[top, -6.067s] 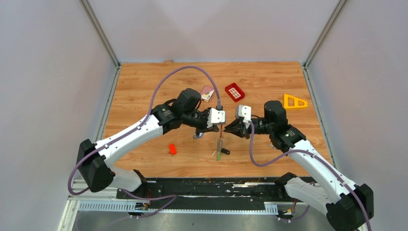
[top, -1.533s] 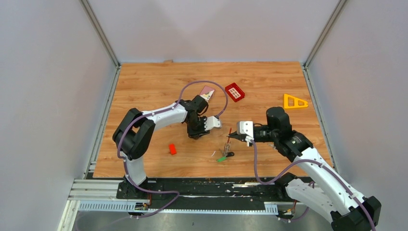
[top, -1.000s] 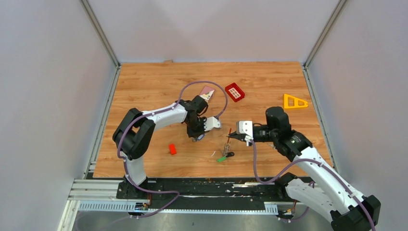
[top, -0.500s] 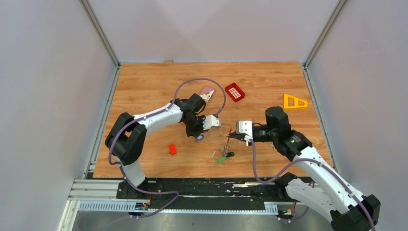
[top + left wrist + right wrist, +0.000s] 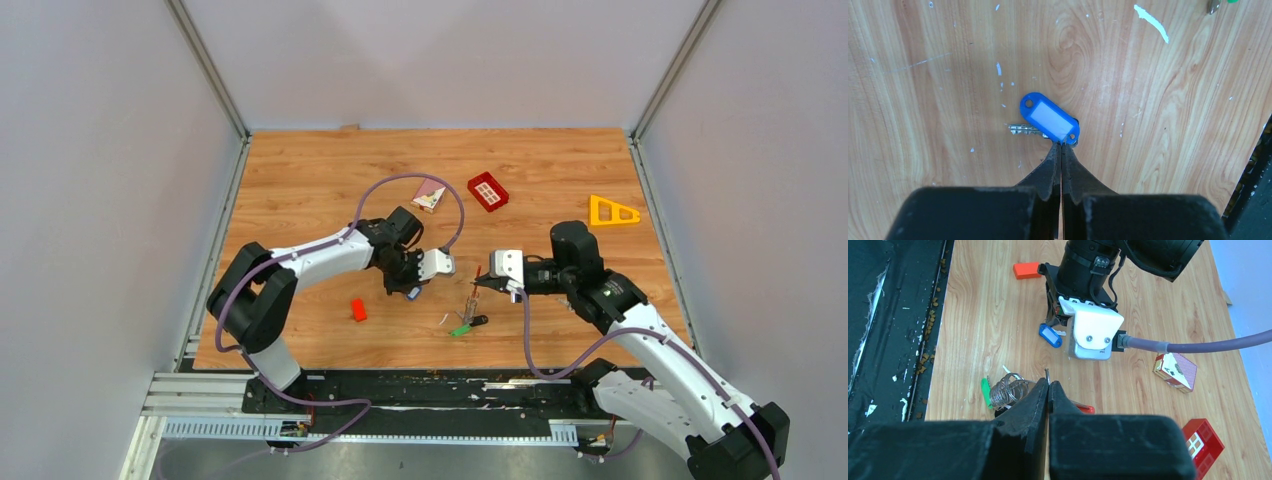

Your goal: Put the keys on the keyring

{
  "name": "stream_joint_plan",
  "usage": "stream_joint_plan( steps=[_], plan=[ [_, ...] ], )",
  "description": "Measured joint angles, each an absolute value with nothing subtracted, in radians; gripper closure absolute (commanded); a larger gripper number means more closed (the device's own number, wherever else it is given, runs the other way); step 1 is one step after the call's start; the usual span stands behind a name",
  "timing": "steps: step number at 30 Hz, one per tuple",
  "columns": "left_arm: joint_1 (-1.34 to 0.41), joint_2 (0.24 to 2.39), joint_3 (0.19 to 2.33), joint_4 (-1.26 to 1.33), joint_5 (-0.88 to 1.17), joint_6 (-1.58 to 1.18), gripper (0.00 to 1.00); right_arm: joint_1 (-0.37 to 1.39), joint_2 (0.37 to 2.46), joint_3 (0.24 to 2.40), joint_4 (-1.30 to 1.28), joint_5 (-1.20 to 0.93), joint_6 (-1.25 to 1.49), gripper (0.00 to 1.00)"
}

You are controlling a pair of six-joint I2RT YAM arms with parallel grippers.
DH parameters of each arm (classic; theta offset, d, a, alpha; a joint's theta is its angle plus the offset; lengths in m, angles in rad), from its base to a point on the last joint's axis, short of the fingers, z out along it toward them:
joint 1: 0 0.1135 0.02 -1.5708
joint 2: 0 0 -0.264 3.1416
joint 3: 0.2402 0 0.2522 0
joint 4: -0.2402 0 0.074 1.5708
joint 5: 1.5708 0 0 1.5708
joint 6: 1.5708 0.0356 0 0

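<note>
Left claw [image 5: 1062, 146] now sits nearer, shut by blue key [image 5: 1048, 116]; pinch it, then lift gently toward keyring [image 5: 1008, 387] clamped in right claw [image 5: 1048, 385].

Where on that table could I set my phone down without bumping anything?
Bare wood: far left of the table, between its edge and the playing-card box; and between the red tray and yellow triangle. Crowded: the middle, where the left claw and right claw sit by the blue-tagged key, keyring and green key.

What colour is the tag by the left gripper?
Tag: blue, pale insert; best in the left wrist view.
</note>
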State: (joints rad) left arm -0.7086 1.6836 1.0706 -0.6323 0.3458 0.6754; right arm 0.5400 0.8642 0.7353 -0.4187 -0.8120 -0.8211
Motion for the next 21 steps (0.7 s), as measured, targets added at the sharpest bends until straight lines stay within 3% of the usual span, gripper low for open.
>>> stream_joint_plan(
  steps=[12,21],
  plan=[
    [-0.714,1.651,1.026,-0.600,0.340,0.672,0.97,0.540,0.875,0.735,-0.419,-0.809,-0.821,1.00],
    [-0.718,1.630,0.964,-0.587,0.342,0.690,0.88,0.540,0.877,0.735,-0.419,-0.801,-0.821,1.00]
  ],
)
